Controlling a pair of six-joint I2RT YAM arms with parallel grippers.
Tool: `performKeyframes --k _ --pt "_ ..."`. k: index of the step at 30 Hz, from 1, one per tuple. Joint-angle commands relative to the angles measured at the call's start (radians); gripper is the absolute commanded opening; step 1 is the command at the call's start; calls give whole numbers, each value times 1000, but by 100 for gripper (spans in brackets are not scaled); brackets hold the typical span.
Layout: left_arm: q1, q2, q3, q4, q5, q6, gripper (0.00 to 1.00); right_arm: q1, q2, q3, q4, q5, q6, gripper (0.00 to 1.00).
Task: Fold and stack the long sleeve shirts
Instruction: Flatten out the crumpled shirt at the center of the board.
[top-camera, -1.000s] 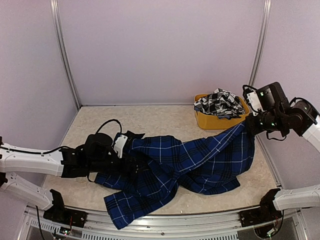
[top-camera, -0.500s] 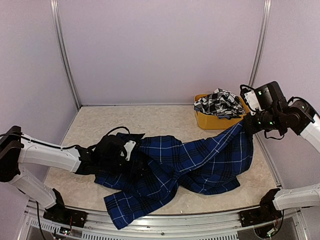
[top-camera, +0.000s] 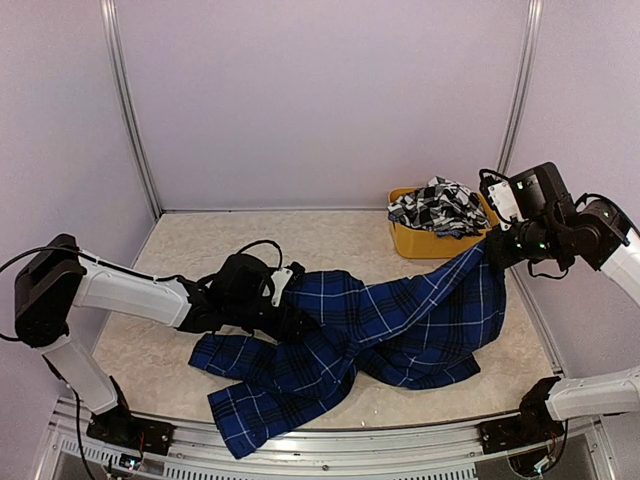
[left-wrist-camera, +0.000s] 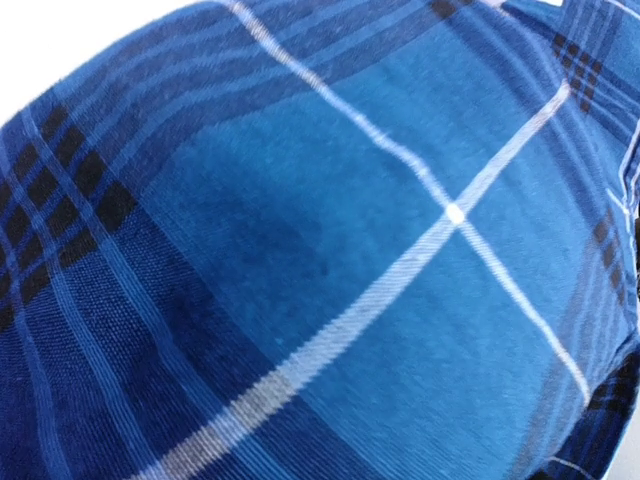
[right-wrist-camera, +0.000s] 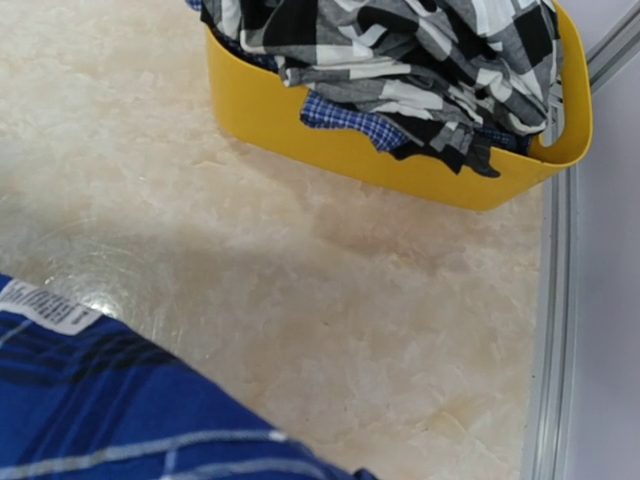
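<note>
Blue plaid shirt (top-camera: 400, 320) lies rumpled across the table (top-camera: 190, 240). 1 end is drawn up taut to the right gripper (top-camera: 497, 250), which is clamped on it, likely to stretch the cloth flat for folding. Left gripper (top-camera: 288, 312) sits low at the opposite end; its camera shows only cloth, so jaw state cannot be told. Checked shirt (top-camera: 438, 205) sits heaped in the yellow tub (top-camera: 425, 245), far right.

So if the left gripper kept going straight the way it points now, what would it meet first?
The blue plaid shirt. From above, the left gripper points straight into its bunched edge, and its wrist view shows only that cloth, so it is probably touching it; the jaws are hidden.
</note>
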Motion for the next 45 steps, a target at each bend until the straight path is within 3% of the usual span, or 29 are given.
performKeyframes --k 1,7,13,17,20,26,33,39,45 --pt "10 20 14 6 51 12 62 -11 -12 10 9 8 -6 0" --pt "10 12 -12 35 123 -8 43 -10 -12 8 12 13 -9 0" --pt "32 -18 -22 72 190 -4 0 -11 -8 2 22 -7 -9 0" --pt "71 -155 -6 -18 134 -10 0 -11 -22 47 18 -34 -24 0" --pt "115 -367 33 -182 53 -53 0 -11 -33 150 7 -75 -41 0" --pt "152 -745 260 -463 -67 -116 0 -11 12 380 -66 -185 -91 0" --pt "148 -854 524 -675 -112 -137 0 -11 2 541 -134 -394 -86 0" --pt "148 -979 587 -713 -61 -178 0 -11 -39 633 -192 -597 -42 0" --pt "168 -992 628 -724 34 -206 0 -10 -97 622 -150 -755 7 0"
